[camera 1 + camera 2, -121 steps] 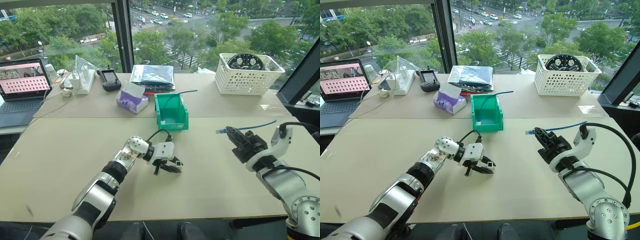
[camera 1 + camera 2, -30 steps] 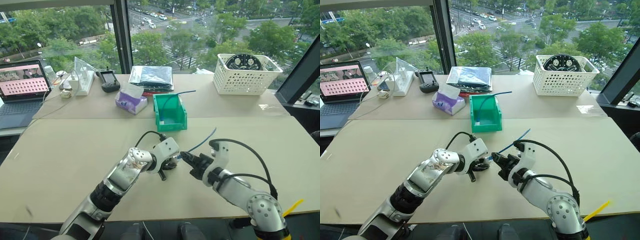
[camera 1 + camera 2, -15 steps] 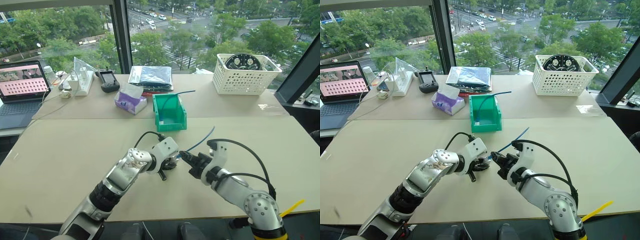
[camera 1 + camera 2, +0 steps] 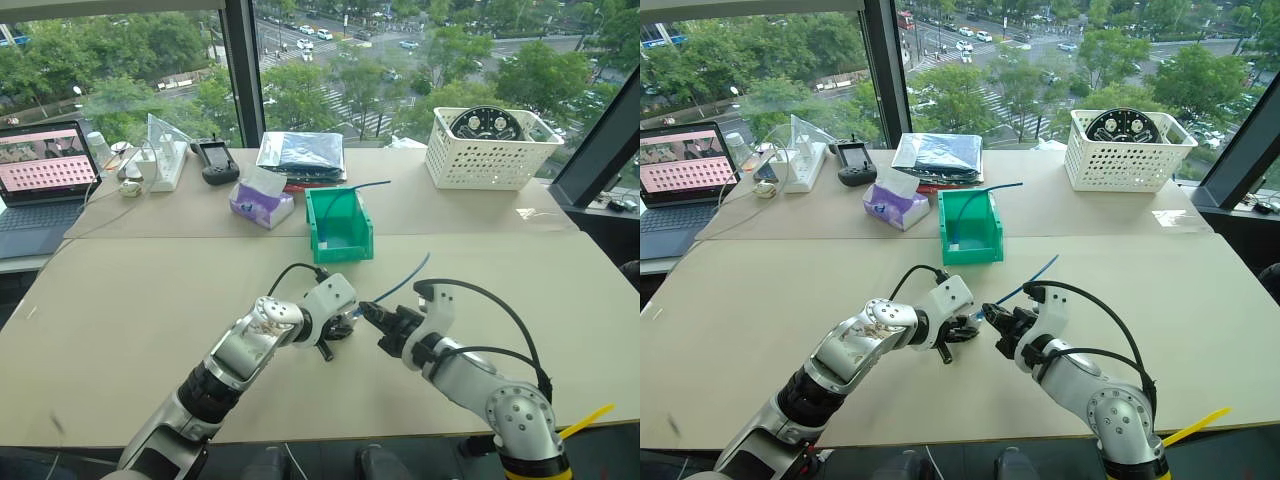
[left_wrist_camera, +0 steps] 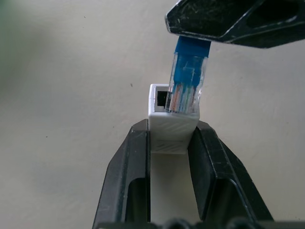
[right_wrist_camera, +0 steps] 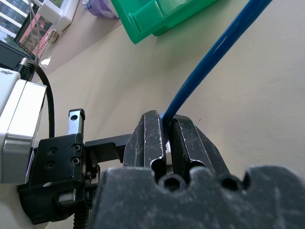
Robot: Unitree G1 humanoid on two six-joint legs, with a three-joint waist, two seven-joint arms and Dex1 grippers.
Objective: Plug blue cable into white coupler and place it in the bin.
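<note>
My left gripper (image 5: 171, 132) is shut on the white coupler (image 5: 172, 125), a tiny boxy block with a dark socket. My right gripper (image 6: 165, 122) is shut on the blue cable (image 6: 214, 57) just behind its clear plug (image 5: 188, 93). The plug's tip lies against the coupler's socket face, slightly to one side of the opening; I cannot tell if it is inside. Both grippers meet above the table's middle, left gripper (image 4: 338, 325) beside right gripper (image 4: 369, 312), and the cable (image 4: 405, 280) trails up to the right. The green bin (image 4: 340, 248) stands behind them.
Another thin blue cable (image 4: 352, 189) sticks out of the bin. Behind are a purple tissue pack (image 4: 262, 201), a dark bag (image 4: 303, 153), a remote (image 4: 217, 158) and a laptop (image 4: 45, 175) at far left. A white lattice basket (image 4: 492, 155) stands back right.
Since four seconds ago my right gripper has come in from the right with the cable to meet the left gripper. Over the last second neither has moved.
</note>
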